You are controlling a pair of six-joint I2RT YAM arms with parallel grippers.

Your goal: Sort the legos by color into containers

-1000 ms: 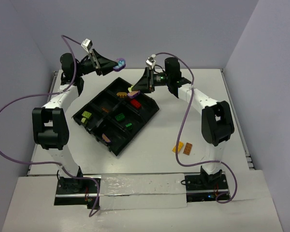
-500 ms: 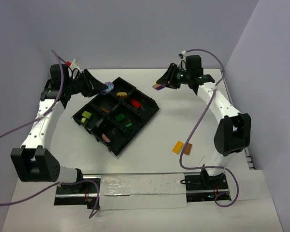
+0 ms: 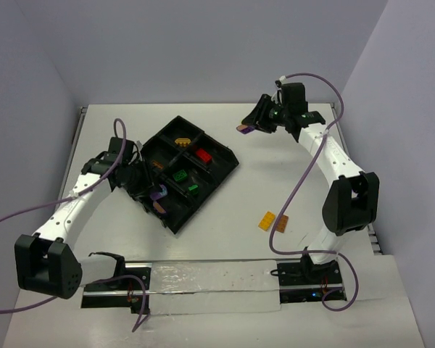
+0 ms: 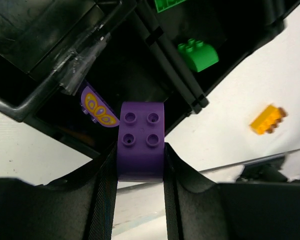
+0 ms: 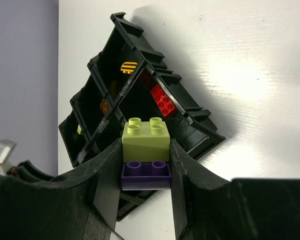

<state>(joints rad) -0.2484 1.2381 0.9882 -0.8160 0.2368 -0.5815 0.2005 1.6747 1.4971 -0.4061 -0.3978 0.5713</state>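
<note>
My left gripper [image 3: 156,193] is shut on a purple lego [image 4: 141,145] with four studs, low over the near-left compartment of the black divided tray [image 3: 219,180]. In that compartment lies a purple piece with a yellow pattern [image 4: 97,107]. My right gripper [image 3: 244,128] hangs above the table beyond the tray's far right side. It is shut on a lime lego [image 5: 146,139] stacked on a purple lego [image 5: 146,174]. Other containers hold a red lego [image 5: 163,100], green legos [image 4: 197,54] and a yellow striped piece [image 5: 128,66].
An orange-yellow lego [image 3: 267,220] and a brown one [image 3: 282,223] lie side by side on the white table, right of the tray and in front of the right arm. Purple cables loop beside both arms. Walls close in the back and both sides.
The left arm swung down from the back left, carrying its purple lego to the tray's near-left compartment. The right arm moved from above the tray to the right, with its stacked legos.
</note>
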